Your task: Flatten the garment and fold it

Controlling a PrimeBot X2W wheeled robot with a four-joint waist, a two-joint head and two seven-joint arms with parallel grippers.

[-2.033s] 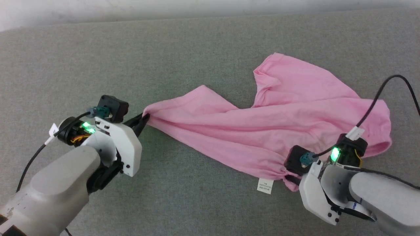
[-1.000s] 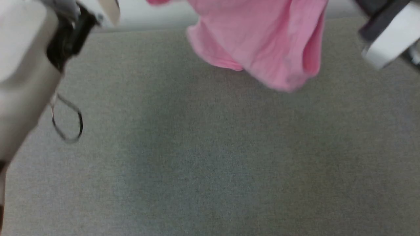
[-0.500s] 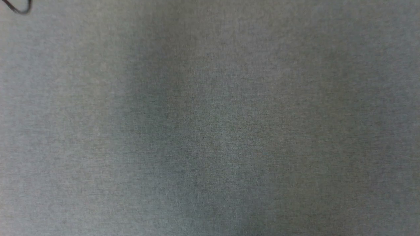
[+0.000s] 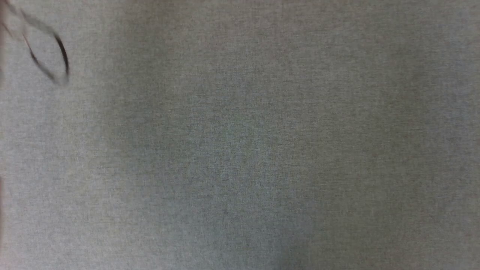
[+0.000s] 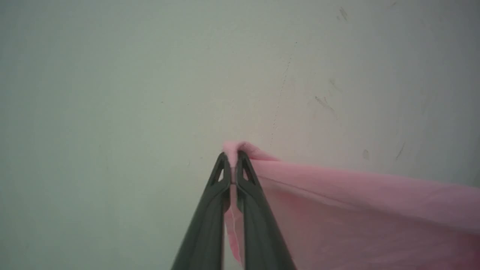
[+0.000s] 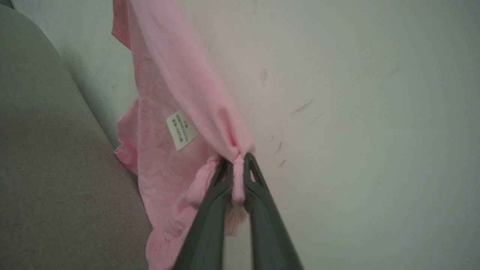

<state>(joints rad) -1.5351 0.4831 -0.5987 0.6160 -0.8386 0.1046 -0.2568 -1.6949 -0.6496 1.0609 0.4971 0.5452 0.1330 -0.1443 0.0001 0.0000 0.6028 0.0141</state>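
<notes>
Over the flat grey woven surface (image 4: 240, 150), against a pale scuffed wall (image 5: 112, 75), the thin bright pink shorts (image 6: 168, 93) hang aloft, their long edge spanning both arms. The left gripper (image 5: 233, 161) is clamped on one corner, the right gripper (image 6: 236, 165) on bunched waistband. The cloth droops rumpled, small white label (image 6: 181, 129) showing.

Grey woven fabric surface (image 4: 240, 150), flat, fine weave, broad soft shadow band down its middle. Plain pale off-white wall (image 5: 112, 75) rising behind surface's far edge, matte. Few small dark scuff marks (image 6: 302, 107) scattered over wall. Light even, diffuse, no hard shadows.
</notes>
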